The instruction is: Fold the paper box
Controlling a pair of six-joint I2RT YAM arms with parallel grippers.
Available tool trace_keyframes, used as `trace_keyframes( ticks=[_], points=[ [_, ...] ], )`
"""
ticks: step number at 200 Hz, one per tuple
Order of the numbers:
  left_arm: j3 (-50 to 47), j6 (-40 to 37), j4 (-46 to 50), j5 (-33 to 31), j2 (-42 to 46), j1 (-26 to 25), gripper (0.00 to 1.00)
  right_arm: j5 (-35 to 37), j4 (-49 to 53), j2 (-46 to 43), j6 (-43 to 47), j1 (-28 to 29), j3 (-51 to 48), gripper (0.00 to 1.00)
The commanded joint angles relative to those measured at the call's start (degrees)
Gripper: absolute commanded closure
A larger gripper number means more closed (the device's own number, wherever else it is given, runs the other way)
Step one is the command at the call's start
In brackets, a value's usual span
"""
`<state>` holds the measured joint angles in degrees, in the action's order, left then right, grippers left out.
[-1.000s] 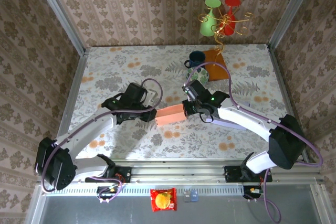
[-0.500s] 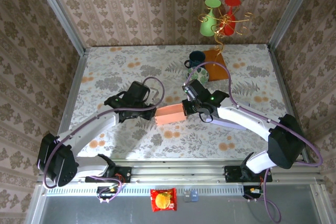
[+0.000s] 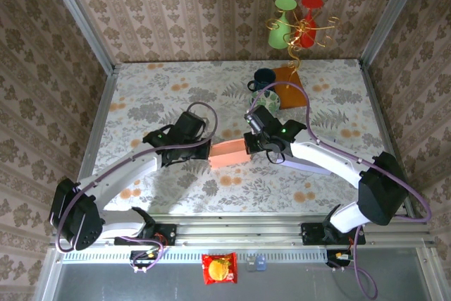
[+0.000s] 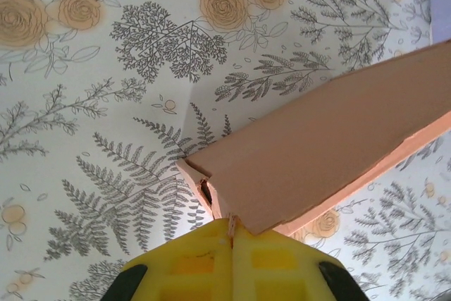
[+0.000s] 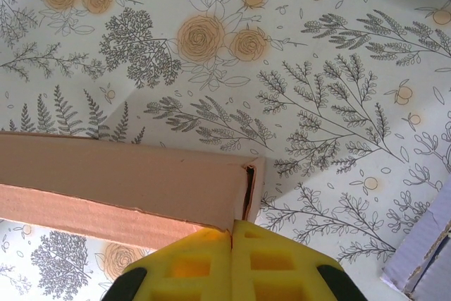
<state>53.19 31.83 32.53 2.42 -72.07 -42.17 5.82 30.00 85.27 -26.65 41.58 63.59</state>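
The paper box (image 3: pixel 229 154) sits around the middle of the table (image 3: pixel 141 93) with the left gripper (image 4: pixel 231 232) and right gripper (image 5: pixel 231 233) each pinched shut on a thin edge at opposite ends, so any uneven tug probably tears it or lets one corner slip free.

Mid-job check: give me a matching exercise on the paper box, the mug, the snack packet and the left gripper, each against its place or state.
Things:
1. paper box
2. mug
3. snack packet
4. left gripper

Places or states:
A. toward the back of the table
B. shut on a corner of the box
C. off the tabletop, beyond its near edge
D. mid-table, salmon-coloured

Pairs: 1-D, 2-A, 3-C, 4-B
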Motion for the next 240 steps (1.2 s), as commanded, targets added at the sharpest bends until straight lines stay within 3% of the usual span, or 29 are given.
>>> trace_keyframes(
  ticks=[1, 64, 97, 161, 219, 240],
  points=[
    [1.4, 7.4, -1.2, -1.4, -1.1, -0.5, 0.96, -0.4, 0.5, 0.5, -1.6, 0.5, 1.8, 1.00],
    [4.5, 11.8, 1.1, 0.6, -2.9, 0.2, 0.96, -0.6, 0.5, 0.8, -1.7, 0.5, 1.7, 1.00],
    [4.8, 9.0, 1.9, 0.1, -3.4, 0.3, 0.96, -0.6, 0.4, 0.5, -1.7, 0.5, 1.2, 1.00],
    [-2.3, 3.3, -4.8, -1.5, -1.0, -0.6, 0.97, -1.3, -3.3, -0.9, 0.3, 0.5, -3.0, 1.00],
    [-7.7, 3.1, -8.8, -5.7, 2.0, -3.6, 0.97, -2.6, -3.0, -2.9, 0.4, 0.5, -4.6, 1.00],
    [-8.5, 2.5, -9.2, -7.3, 2.7, -4.5, 0.97, -5.7, 0.1, -4.1, -2.5, 0.0, -2.3, 0.72]
  ],
)
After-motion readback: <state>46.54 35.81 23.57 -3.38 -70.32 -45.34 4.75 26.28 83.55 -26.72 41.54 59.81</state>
